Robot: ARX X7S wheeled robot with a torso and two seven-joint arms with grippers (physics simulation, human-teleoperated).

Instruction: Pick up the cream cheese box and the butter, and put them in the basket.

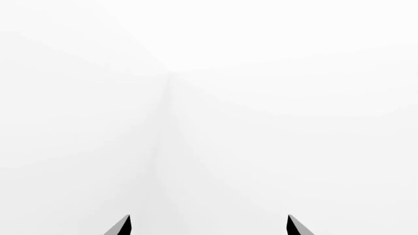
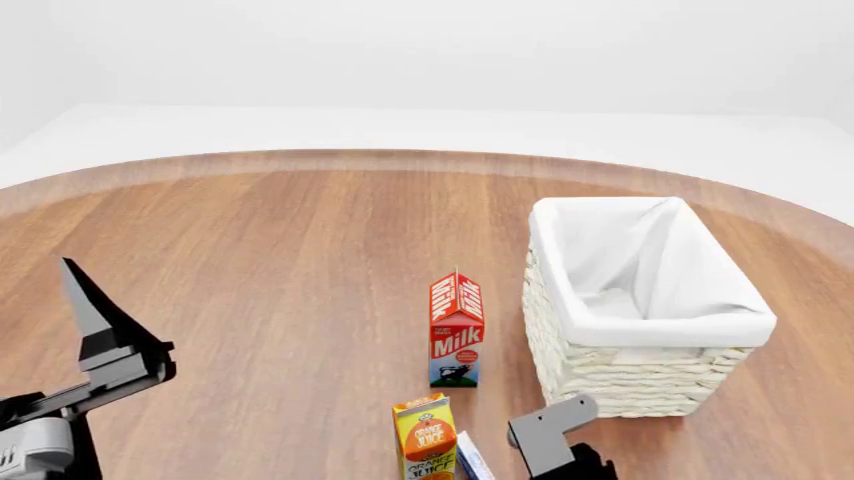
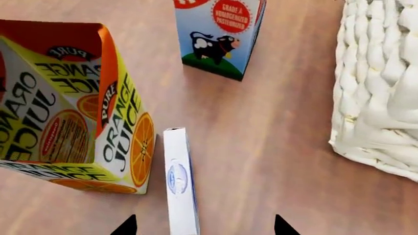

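Cream cheese box: standing on edge beside the orange juice carton, white, thin, blue oval mark.
Right gripper: hovering spread, tips flanking the box.
Left gripper: seemingly spread, facing blank white.

Cream cheese box apparently on edge; basket upright.

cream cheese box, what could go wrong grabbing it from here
The cream cheese box stands on edge right beside the orange juice carton, so the right gripper closing its jaws may bump or tip the carton. The thin box could also topple. The butter is not in view, so the left gripper has nothing to aim at.
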